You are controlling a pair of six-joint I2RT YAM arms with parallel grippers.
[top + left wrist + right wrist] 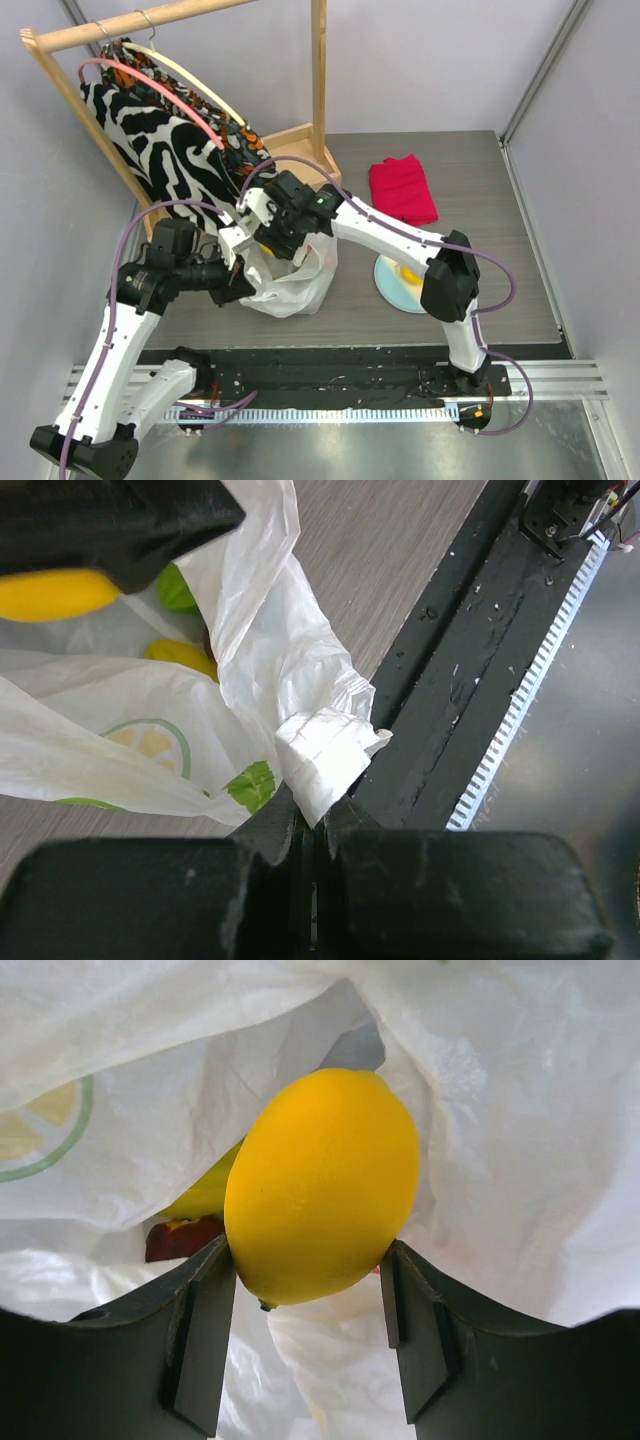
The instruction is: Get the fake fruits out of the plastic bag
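The white plastic bag point(295, 280) with citrus prints sits at the table's middle left. My left gripper point(240, 275) is shut on a folded edge of the bag point(325, 755), holding it up. My right gripper point(262, 238) is at the bag's mouth, shut on a yellow lemon point(325, 1185); its fingers point(200, 1330) stand on both sides of the fruit. That lemon also shows in the left wrist view point(50, 595). Inside the bag lie a dark red apple point(185, 1238), another yellow piece point(185, 658) and a green piece point(175, 588).
A pale plate point(392, 285) with a yellow fruit point(408, 272) on it lies right of the bag, partly under my right arm. A folded red cloth point(403, 188) lies behind it. A wooden clothes rack point(170, 140) with hanging garments stands at the back left.
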